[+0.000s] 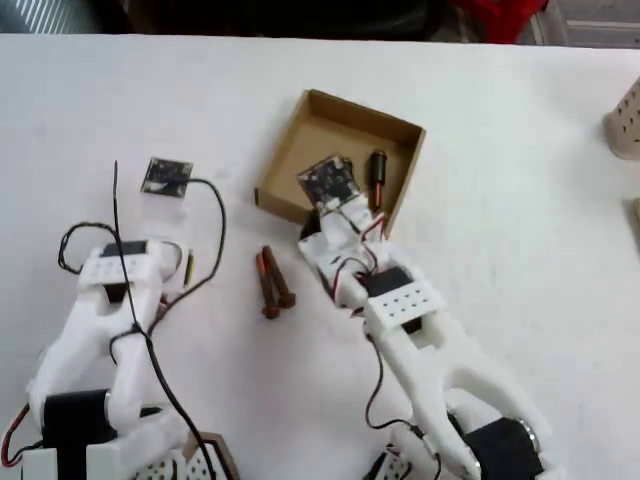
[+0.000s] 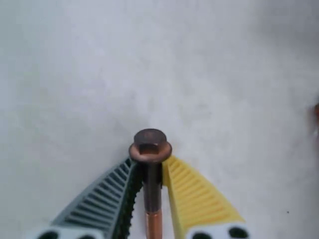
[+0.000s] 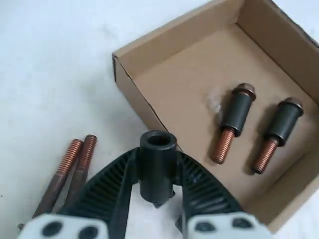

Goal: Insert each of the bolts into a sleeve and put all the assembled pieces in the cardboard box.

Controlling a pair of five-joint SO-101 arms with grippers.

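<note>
My left gripper (image 2: 152,172) is shut on a copper bolt (image 2: 150,147), whose hex head sticks out past the grey and yellow fingers, over bare table. In the high view the left gripper (image 1: 180,270) is at the left. My right gripper (image 3: 157,186) is shut on an upright black sleeve (image 3: 157,164), held just outside the near wall of the cardboard box (image 3: 149,55). Two assembled pieces (image 3: 233,119) (image 3: 277,130) lie side by side inside the box. Two loose bolts (image 3: 70,172) lie together on the table beside the right gripper, also seen from above as the loose bolts (image 1: 272,283).
The cardboard box (image 1: 290,150) stands at the table's middle back, with the right gripper (image 1: 330,230) at its front edge. A black cable (image 1: 215,240) loops over the left arm. A beige perforated object (image 1: 625,120) stands at the far right edge.
</note>
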